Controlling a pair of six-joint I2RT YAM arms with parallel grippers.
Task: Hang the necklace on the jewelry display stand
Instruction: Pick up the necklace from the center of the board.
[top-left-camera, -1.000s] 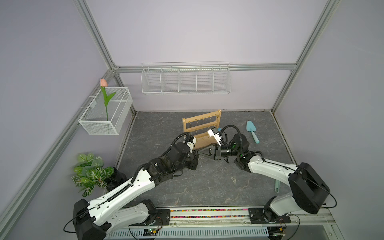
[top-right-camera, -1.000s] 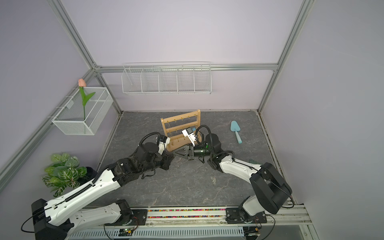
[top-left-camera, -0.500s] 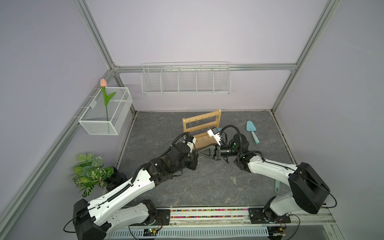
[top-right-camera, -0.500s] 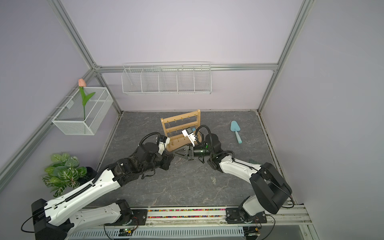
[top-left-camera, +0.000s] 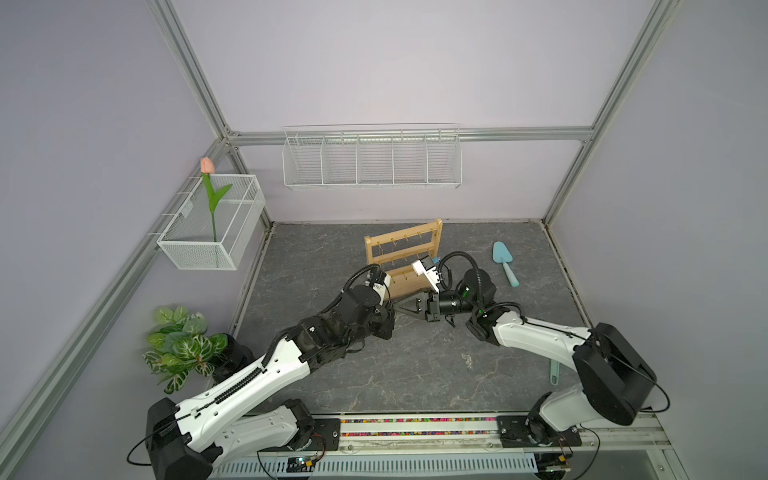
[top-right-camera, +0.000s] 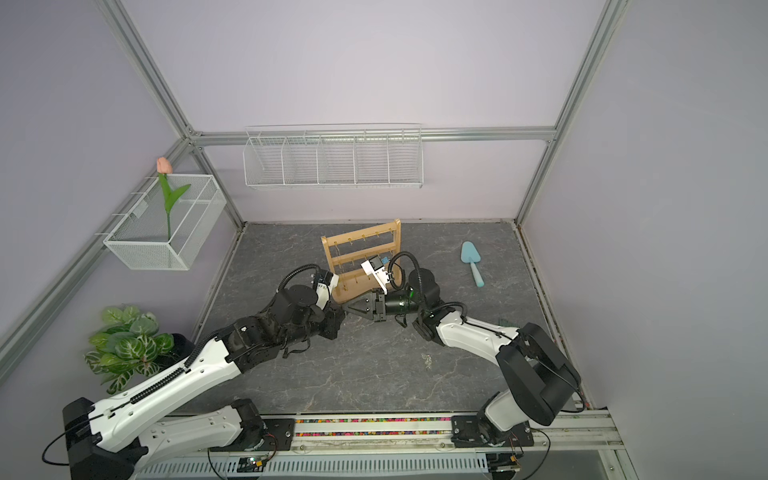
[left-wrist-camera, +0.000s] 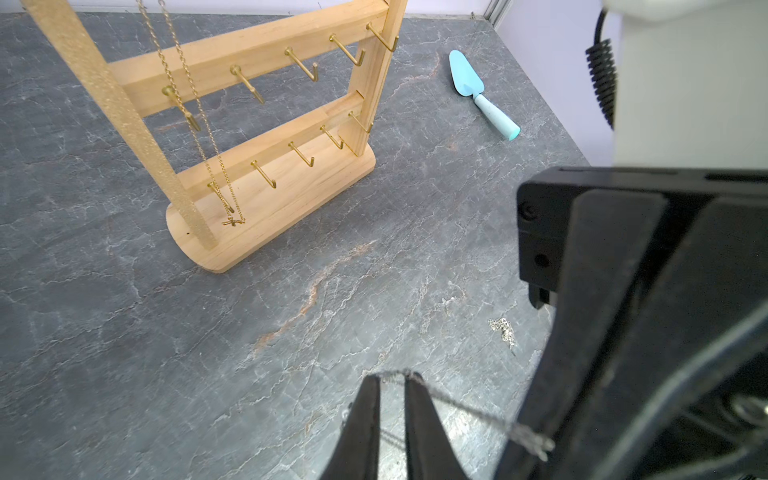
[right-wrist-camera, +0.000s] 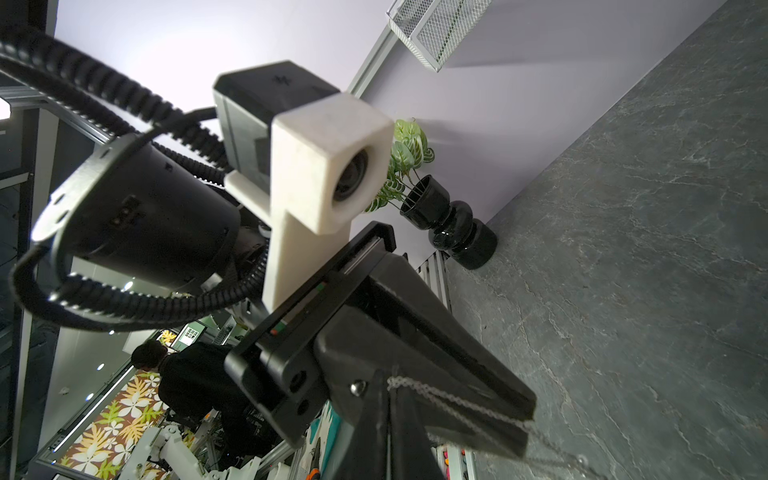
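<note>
Silver necklace strung left to right between both grippers, just on the near side of the jewelry display stand.
The stand's bars run at an angle to the chain, and neither arm is clearly nearer. The right gripper is clamped on one end. The left gripper has its jaws narrowly apart, with the chain across its tips. The top views lose the chain, but the left wrist view shows free hooks to the right of a gold necklace.

Your left arm and right arm stand on the rail as white shells between black joints, and far from that rail each carries a ribbed black cable, a white camera block and black wedge-shaped fingers.
</note>
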